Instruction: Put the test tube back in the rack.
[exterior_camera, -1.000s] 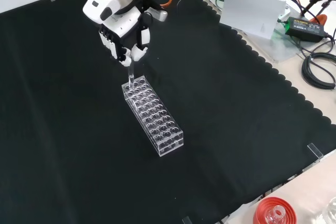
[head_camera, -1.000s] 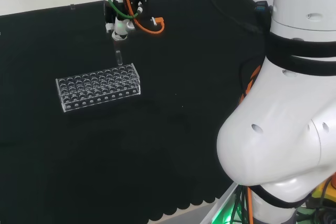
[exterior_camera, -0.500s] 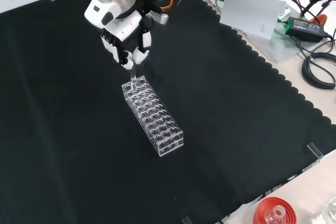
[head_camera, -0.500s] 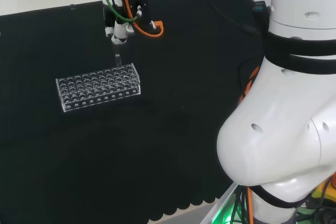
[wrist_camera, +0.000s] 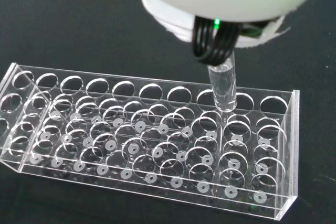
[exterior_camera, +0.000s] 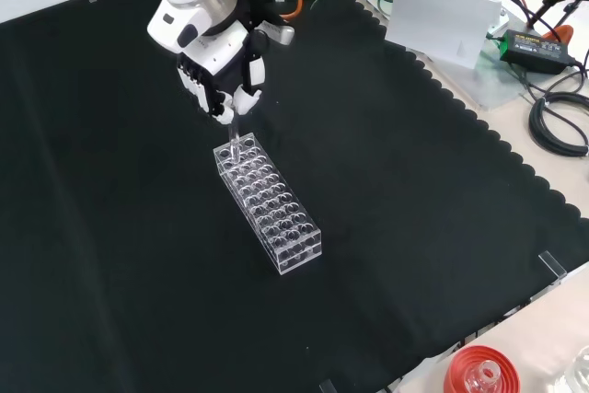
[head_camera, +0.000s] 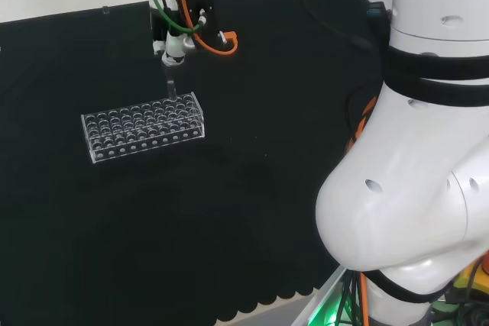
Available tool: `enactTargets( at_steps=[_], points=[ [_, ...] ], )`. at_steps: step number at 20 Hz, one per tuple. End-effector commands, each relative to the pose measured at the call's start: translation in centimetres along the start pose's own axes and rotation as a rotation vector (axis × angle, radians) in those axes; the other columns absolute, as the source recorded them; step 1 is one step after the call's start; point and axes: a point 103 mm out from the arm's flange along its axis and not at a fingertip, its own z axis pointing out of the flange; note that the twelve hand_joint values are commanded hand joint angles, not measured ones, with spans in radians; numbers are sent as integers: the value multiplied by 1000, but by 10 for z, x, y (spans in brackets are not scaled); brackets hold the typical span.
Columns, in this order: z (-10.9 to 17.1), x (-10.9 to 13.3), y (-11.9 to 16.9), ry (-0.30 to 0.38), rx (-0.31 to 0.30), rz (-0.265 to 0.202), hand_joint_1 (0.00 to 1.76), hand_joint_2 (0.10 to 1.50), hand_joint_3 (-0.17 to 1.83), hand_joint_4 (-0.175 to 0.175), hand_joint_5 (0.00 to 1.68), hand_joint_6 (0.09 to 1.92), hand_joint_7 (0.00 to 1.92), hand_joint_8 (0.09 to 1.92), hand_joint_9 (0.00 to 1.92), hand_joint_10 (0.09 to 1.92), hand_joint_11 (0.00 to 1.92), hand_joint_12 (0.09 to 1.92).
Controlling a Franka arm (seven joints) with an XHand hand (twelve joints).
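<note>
Since 1 second ago the hand (exterior_camera: 219, 69) has shifted slightly down the front view, and the test tube (wrist_camera: 223, 88) now stands lower against the rack (exterior_camera: 269, 202). Fingers (exterior_camera: 241, 97) are curled, pinching the tube's top; it hangs upright with its lower end at a hole near the rack's end. Black cloth (exterior_camera: 414, 218) lies underneath.

black cloth (exterior_camera: 414, 227); red ribbed stand (exterior_camera: 480, 372), white sheet (exterior_camera: 442, 20), black cables (exterior_camera: 561, 121)
</note>
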Motion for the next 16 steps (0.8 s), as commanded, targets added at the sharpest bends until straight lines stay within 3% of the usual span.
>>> enactTargets(
  at_steps=[1, 16],
  points=[
    [4, -2, 2, 8, 4, 1, 1445, 500, 837, -175, 1341, 580, 1467, 613, 1347, 498, 1296, 949],
    [7, -11, 11, 0, -3, 2, 1445, 498, 839, -175, 1342, 579, 1468, 611, 1348, 497, 1295, 950]
  ],
)
